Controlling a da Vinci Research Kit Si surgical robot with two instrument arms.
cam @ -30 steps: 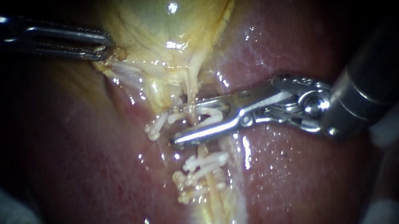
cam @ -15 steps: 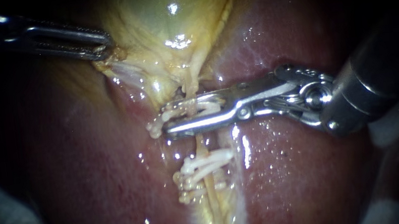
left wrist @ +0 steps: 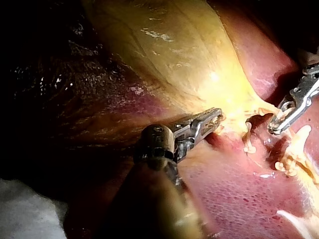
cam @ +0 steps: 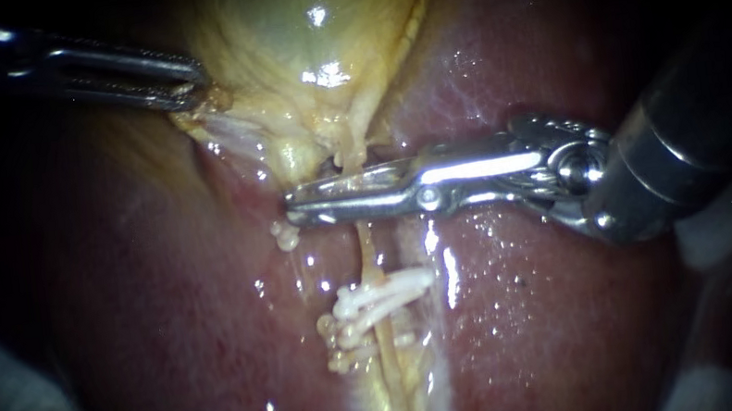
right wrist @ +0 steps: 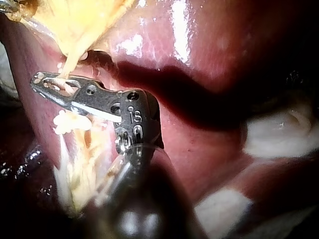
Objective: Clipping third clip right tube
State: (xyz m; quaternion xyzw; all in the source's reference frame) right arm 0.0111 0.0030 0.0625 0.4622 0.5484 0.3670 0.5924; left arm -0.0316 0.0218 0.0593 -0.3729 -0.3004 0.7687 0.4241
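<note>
Both pincers clamped: left instrument on gallbladder, right instrument across tube; recommend full, square squeeze above clips.

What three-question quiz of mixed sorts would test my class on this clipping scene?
1. True or false: the left instrument grips the liver.
2. At the tube, the pincer of the right instrument is: A open; B shut on it; C shut beside it.
3. Fill in: the white clips on the tube lie ____ from the gallbladder than the right instrument does.
Key: 1 false, it grips the gallbladder's edge; 2 B; 3 farther.
</note>
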